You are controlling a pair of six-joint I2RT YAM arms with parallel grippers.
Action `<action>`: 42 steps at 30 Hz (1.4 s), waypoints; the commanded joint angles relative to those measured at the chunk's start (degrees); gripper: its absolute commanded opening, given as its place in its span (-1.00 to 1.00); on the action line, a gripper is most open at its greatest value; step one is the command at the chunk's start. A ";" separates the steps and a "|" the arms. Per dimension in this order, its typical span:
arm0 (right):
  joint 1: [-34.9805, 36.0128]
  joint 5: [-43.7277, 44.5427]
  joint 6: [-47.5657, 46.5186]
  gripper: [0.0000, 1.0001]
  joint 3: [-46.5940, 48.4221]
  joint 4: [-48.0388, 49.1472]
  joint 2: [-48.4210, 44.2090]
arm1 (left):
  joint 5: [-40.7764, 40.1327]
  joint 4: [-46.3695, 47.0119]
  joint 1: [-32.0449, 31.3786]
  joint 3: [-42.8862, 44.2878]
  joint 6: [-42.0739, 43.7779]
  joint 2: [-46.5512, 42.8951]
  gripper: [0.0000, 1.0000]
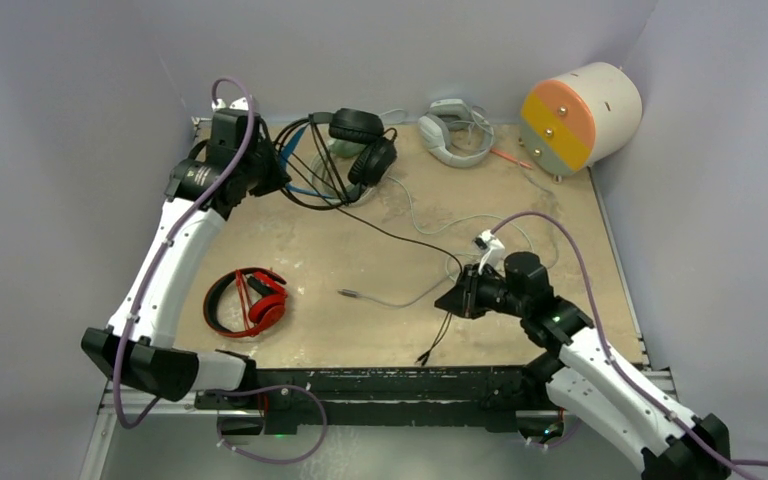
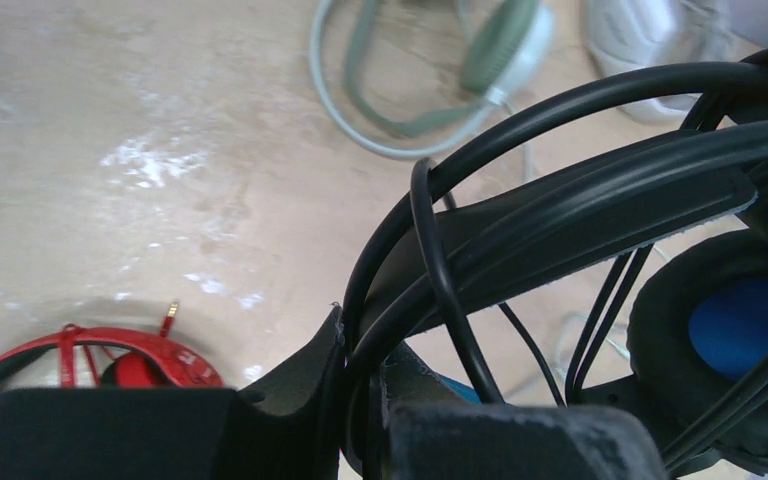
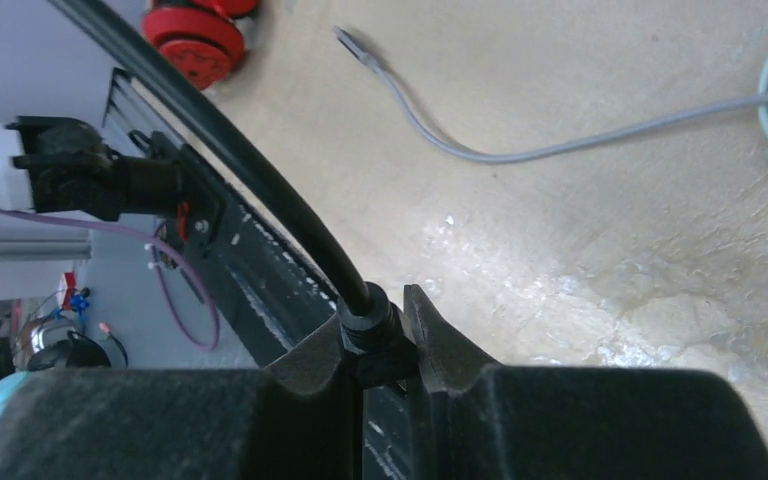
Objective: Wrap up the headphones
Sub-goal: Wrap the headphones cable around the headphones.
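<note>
At the back-left corner of the table [image 1: 290, 240], the left gripper [image 1: 265, 172] is clamping tight on the frame of the black headset [image 1: 360, 150], where a few turns of cord are already looping over the band. The right gripper [image 1: 463, 292] is pinching the black cable [image 1: 405, 237] between nearly closed jaws near the front edge, with the plug end dangling past them. The cable is running slack across the table between the two. The red headset [image 1: 250, 302] is lying apart at front left, and the mint headset [image 2: 505, 45] is sitting just behind the black one. The likeliest trouble is a snag: the black cable is crossing a loose grey cable [image 1: 400, 300], so winding could drag that along or tangle the two. A hard pull from the right could also twist the headset out of the left jaws or slide the finished loops off the band. The thin cord could slip through the right jaws as well. Pale, mottled and a little glossy, the table is offering little friction to hold anything in place. Grey walls [image 1: 80, 100] are closing in three sides, while a grey-white headset [image 1: 452, 132] and an orange-faced drum [image 1: 580, 112] are resting at the back right.
</note>
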 commanded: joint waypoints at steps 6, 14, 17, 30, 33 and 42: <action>-0.13 2.61 -5.61 -1.00 18.19 -18.44 -3.58 | -4.69 5.11 0.41 -1.79 3.48 5.92 -1.00; -0.14 0.73 -12.36 -1.00 47.51 -28.04 11.38 | -6.47 5.45 0.41 -6.93 5.40 8.02 -1.00; -0.10 -2.80 -13.62 -1.00 58.83 -30.79 18.12 | -5.55 5.49 0.41 -8.08 5.81 9.39 -1.00; -0.25 -6.89 -16.99 -1.00 121.63 -49.96 51.39 | -3.42 7.64 -2.22 -15.91 5.38 12.45 -1.00; -0.41 -7.38 -15.64 -1.00 122.79 -47.47 52.62 | -5.26 8.35 -5.49 -18.88 4.74 12.95 -1.00; -1.87 3.66 -14.92 -1.00 119.46 -39.73 47.70 | -5.80 12.26 -12.05 -26.98 1.78 11.62 -1.00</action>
